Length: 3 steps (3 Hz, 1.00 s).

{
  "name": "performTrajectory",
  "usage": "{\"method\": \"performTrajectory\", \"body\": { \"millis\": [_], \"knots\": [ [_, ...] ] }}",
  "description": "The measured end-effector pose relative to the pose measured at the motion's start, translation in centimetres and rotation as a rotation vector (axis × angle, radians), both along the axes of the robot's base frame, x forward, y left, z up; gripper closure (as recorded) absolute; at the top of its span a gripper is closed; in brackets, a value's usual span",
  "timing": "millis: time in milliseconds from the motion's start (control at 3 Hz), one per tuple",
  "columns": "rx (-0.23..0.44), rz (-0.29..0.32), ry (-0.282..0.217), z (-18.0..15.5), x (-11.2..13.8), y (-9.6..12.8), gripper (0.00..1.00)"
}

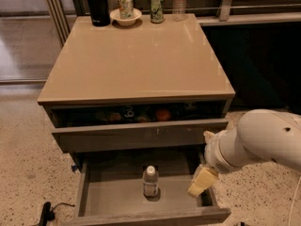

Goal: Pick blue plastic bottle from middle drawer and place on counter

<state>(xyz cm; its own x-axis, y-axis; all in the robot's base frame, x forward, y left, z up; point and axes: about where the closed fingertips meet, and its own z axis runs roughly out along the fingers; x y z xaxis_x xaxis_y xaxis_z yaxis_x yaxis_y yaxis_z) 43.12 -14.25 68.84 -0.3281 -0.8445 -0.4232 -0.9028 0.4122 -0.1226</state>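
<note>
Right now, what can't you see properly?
Camera view:
- Upper drawer's contents: shadowed under glossy tan counter.
- Black flask, ribbed clear bottle: tops cut by top edge.
- Small white-capped clear bottle: label too small.
- Cream pincer over open grey drawer's right side: arm cut by right edge.

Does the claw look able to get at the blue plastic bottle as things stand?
Probably yes. The middle drawer is pulled out, the blue plastic bottle stands upright alone on its floor, and the claw hangs over the drawer's right side, with nothing between them.
</note>
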Motion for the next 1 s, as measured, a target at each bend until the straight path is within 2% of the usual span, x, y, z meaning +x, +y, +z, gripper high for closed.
{"method": "performTrajectory", "body": {
  "millis": [333,667,1000],
  "knots": [
    [0.044,0.042,0.031,-4.0,0.3,1.6,0.00],
    [0.089,0.073,0.088,-7.9,0.1,3.5,0.00],
    [0.090,0.076,0.092,-8.6,0.0,3.6,0.00]
  ]
}}
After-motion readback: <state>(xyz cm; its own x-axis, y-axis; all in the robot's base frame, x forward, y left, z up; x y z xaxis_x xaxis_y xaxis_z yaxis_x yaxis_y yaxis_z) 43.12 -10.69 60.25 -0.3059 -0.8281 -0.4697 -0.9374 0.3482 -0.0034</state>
